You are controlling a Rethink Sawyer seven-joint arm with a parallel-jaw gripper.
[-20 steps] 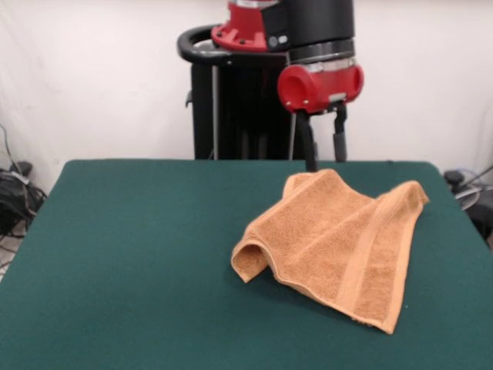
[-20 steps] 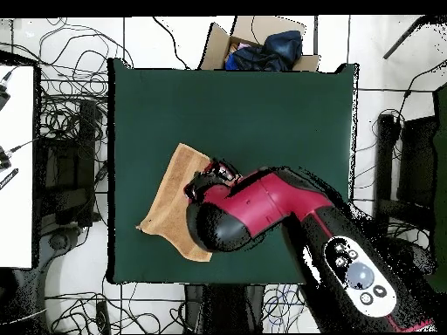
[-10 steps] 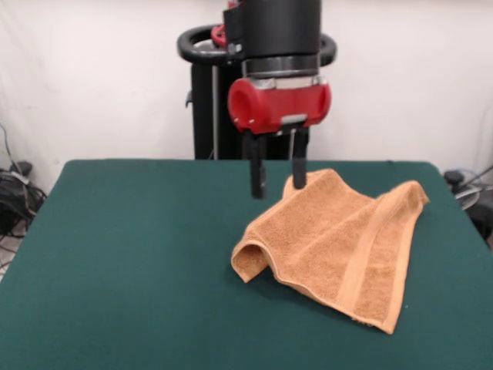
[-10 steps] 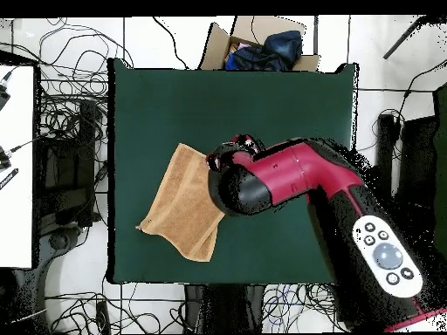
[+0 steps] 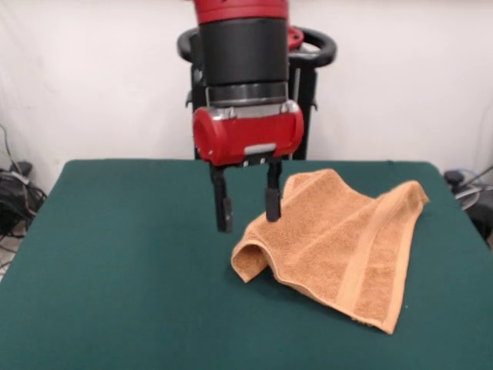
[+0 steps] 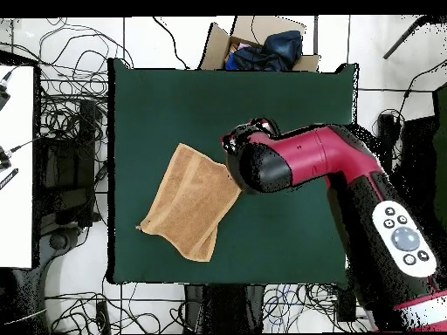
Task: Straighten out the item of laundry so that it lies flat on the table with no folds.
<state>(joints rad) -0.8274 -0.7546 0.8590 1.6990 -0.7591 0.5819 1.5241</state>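
Beside the spread fingers [image 5: 273, 204] lies the folded towel [image 5: 339, 243].

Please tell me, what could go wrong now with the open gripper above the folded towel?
The open black gripper hangs beside the curled corner of the orange-tan terry towel; closing there might pinch two layers, keeping the fold. One finger stands over the cloth, the other over the dark green table, so descending may miss the edge.
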